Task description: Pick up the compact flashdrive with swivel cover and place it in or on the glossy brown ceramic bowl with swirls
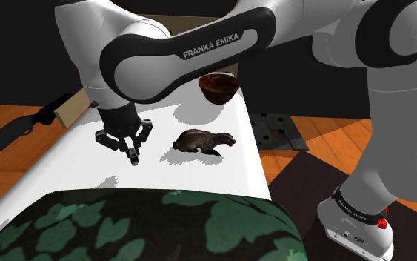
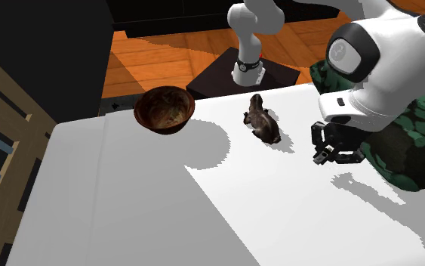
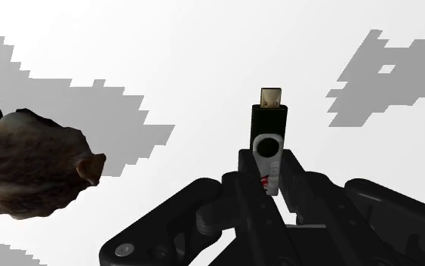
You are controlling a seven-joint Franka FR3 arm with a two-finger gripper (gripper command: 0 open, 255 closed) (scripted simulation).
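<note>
A small black flashdrive (image 3: 267,132) with a silver swivel cover and a gold plug sticks out from between my black fingers, clasped and lifted off the white tabletop. In the shoulder view my gripper (image 1: 133,153) hangs above the table with the flashdrive (image 1: 135,158) at its tip, to the left of a brown animal figurine. The glossy brown bowl (image 1: 218,88) stands at the table's far end, beyond the figurine. In the second exterior view the bowl (image 2: 164,109) is at the left and my gripper (image 2: 325,155) at the right.
A dark brown animal figurine (image 1: 203,139) lies between gripper and bowl, also seen as the figurine (image 2: 263,120) and the figurine (image 3: 29,162). A green patterned cushion (image 1: 147,226) covers the table's near end. A long dark object (image 1: 14,132) leans at the shoulder view's left.
</note>
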